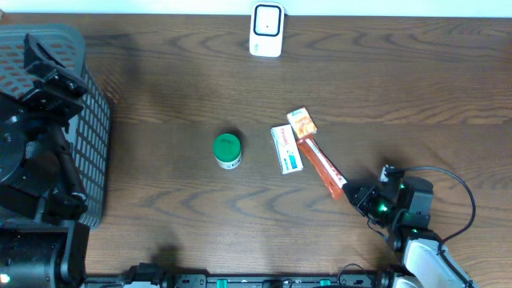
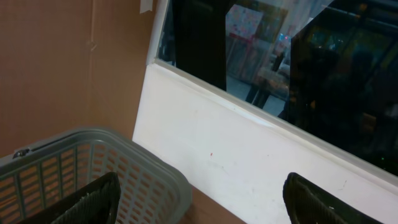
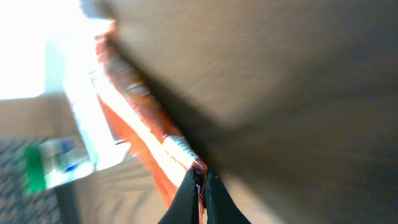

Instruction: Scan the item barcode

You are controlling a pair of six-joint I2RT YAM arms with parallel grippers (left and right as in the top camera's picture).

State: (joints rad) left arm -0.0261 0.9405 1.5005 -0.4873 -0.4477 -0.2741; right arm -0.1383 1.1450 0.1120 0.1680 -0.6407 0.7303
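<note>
Overhead, the right hand [image 1: 357, 197] sits at the near right of the wooden surface [image 1: 160, 80], its fingers pressed together on the near end of a long orange packet [image 1: 322, 170]. The packet lies flat and slants away to the far left. A white box [image 1: 286, 149] lies just left of it, and a green-lidded jar [image 1: 227, 150] stands further left. A white scanner [image 1: 266, 30] stands at the far edge. From the right wrist, the fingertips [image 3: 189, 193] pinch the packet's corner. The left hand [image 2: 202, 196] hangs over the grey basket [image 2: 124, 155] at the left, fingers wide apart, holding nothing.
</note>
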